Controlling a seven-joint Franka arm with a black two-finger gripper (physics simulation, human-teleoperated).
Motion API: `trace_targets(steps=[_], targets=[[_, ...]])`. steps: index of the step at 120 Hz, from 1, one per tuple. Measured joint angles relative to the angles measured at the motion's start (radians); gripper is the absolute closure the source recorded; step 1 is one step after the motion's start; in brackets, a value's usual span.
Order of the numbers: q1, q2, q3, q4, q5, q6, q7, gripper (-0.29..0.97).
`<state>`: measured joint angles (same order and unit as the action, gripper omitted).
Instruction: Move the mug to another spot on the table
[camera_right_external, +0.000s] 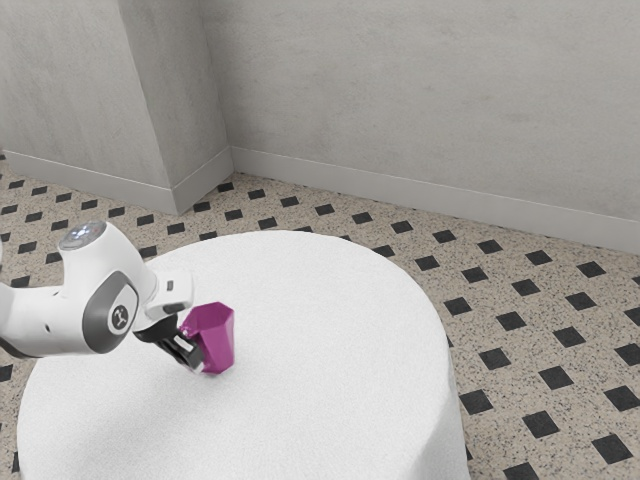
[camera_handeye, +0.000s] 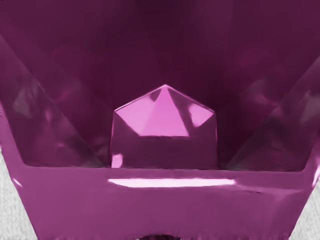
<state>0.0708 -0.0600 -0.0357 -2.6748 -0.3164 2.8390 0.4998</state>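
Count: one arm (camera_right_external: 95, 310), one gripper (camera_right_external: 188, 352), one mug (camera_right_external: 213, 335), one table (camera_right_external: 340, 340).

Nearest in the exterior view: the table, round, with a white, finely grained, cloth-like top and a side that falls straight down. The arm comes in over its edge at the exterior view's left; its shell is white and glossy, with grey joint caps.

The black gripper is pressed against the side of the mug facing the arm. Whether it is clamped on the mug or standing loose cannot be told.

The mug sits on the tabletop in the part toward the exterior view's left, with its base on the surface and a small shadow under it. It is glossy magenta and faceted, wider at the rim than at the base. The wrist view looks straight down into the mug (camera_handeye: 165, 117): flat angled inner walls, a pale pentagon-shaped facet deep inside, and the rim just under the hand.

Nothing else stands on the table around the mug.

Beyond the table: a speckled beige floor (camera_right_external: 520, 290) with small black diamond tiles. Farthest: grey plaster walls (camera_right_external: 420, 90) with a pale baseboard (camera_right_external: 400, 188) and one projecting corner.
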Motion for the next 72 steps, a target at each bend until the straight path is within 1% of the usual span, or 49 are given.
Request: trace_targets(steps=[13, 28, 50, 60, 68, 72], targets=[[0.0, -0.001, 0.0, -0.007, -0.002, -0.005, 0.013, 0.26], [-0.001, -0.007, -0.001, -0.027, -0.002, -0.009, 0.026, 0.14], [0.0, -0.058, -0.001, -0.077, -0.004, -0.011, 0.038, 0.06], [0.0, -0.13, -0.001, -0.105, -0.005, -0.026, 0.04, 0.04], [0.0, -0.199, -0.001, -0.112, -0.006, -0.065, 0.039, 0.03], [0.017, -0.231, 0.0, -0.11, -0.006, -0.093, 0.038, 0.03]])
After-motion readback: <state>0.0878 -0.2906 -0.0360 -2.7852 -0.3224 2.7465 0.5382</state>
